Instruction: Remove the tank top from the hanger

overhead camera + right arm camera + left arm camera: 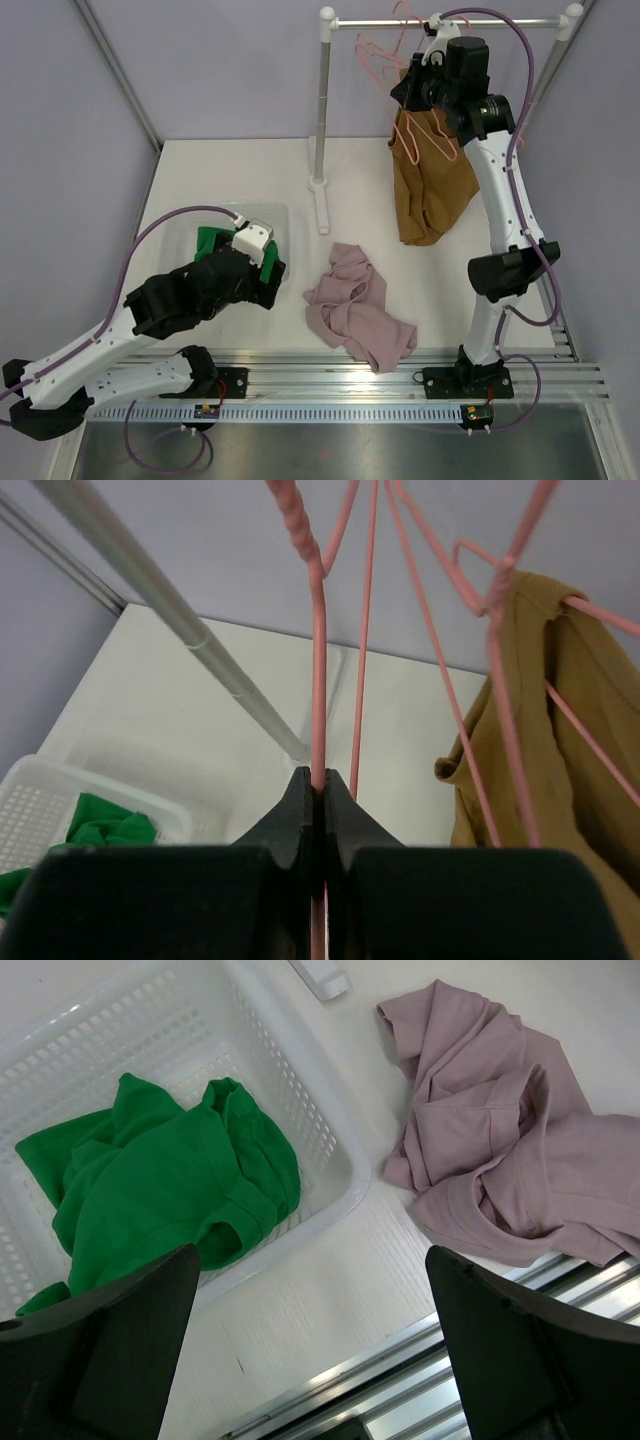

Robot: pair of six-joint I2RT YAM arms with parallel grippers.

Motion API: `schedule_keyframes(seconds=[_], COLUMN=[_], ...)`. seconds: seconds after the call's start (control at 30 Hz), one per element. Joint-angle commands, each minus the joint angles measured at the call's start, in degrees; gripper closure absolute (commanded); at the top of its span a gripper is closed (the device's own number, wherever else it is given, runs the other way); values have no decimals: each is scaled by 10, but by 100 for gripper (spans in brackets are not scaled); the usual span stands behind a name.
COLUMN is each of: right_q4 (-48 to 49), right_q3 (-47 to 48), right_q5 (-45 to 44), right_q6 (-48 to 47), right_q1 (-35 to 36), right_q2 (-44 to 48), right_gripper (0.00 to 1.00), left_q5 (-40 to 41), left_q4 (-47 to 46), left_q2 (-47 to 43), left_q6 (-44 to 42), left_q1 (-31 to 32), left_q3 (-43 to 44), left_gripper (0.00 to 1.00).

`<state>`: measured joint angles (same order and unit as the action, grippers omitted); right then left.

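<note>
A mustard-brown tank top (430, 190) hangs from a pink wire hanger (432, 130) on the rack rod at the back right. My right gripper (405, 92) is up beside it, shut on a pink hanger wire (318, 680) that runs between its jaws. In the right wrist view the tank top (560, 740) drapes to the right of the gripper (320, 780), on sloping pink wires. My left gripper (320, 1360) hangs open and empty over the table between a basket and a mauve garment; its dark fingers (100, 1350) frame the left wrist view.
A white basket (280, 215) at the left holds a green garment (160, 1190). A mauve garment (355, 315) lies crumpled at the table's front middle. The rack's rod (450, 22) and upright post (323, 110) stand at the back; another empty pink hanger (375, 55) hangs there.
</note>
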<state>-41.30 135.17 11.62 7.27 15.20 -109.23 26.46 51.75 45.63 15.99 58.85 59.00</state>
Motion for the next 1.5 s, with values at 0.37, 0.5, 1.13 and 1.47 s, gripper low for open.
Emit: schedule_keyframes(seconds=[0.37, 0.5, 1.13, 1.47], right_q4=[-51, -44, -56, 2], right_q3=[82, 62, -92, -366], right_q5=[45, 56, 79, 108], right_q6=[-3, 2, 49, 82], right_q1=[-97, -104, -104, -105], right_q2=[-57, -47, 139, 412], right_gripper=[100, 100, 0, 1], left_q5=[-89, -94, -84, -117], left_q4=[-60, -65, -175, -271], left_q2=[-21, -25, 119, 343], left_q6=[-27, -25, 133, 144], left_q1=[-63, -75, -17, 82], left_q3=[-13, -13, -6, 36], left_gripper=[1, 1, 1, 1])
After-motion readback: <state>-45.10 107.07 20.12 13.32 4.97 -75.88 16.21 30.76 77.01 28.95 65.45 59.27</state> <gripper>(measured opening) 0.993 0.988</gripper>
